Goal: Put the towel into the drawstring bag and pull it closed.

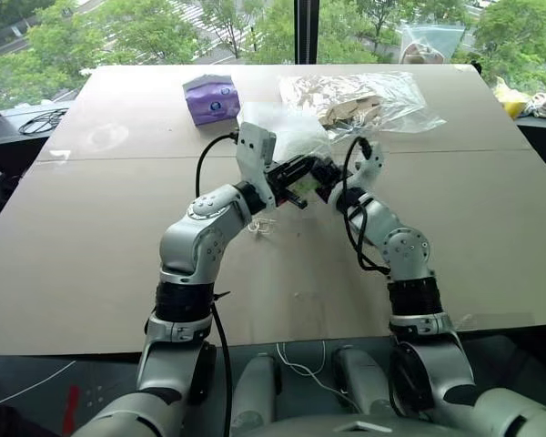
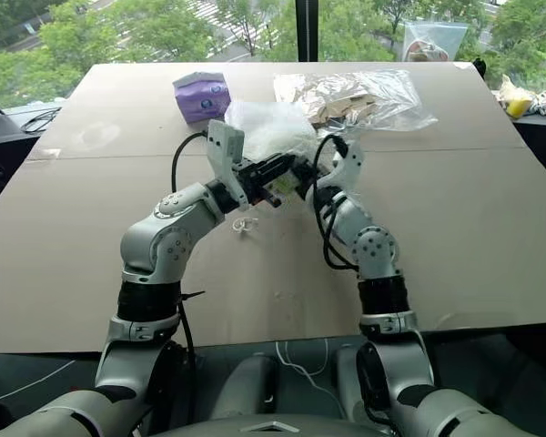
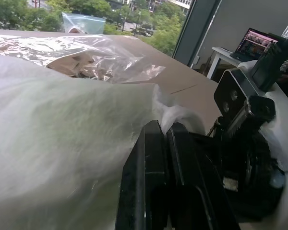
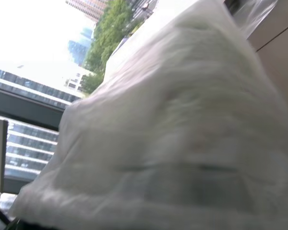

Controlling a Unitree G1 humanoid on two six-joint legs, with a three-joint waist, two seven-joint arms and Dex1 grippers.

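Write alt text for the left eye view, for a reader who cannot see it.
Both grippers, the left gripper and the right gripper, meet at the mouth of the white drawstring bag in the middle of a brown table. Behind it lie a purple tissue pack and a clear plastic bag of tan items; windows show green trees.

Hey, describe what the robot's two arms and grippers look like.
Both arms are silver-grey, rounded metal segments with black bands at the joints. Black cables loop along each forearm. The left gripper carries a white camera block at its wrist; the right gripper likewise. The jaws are black.
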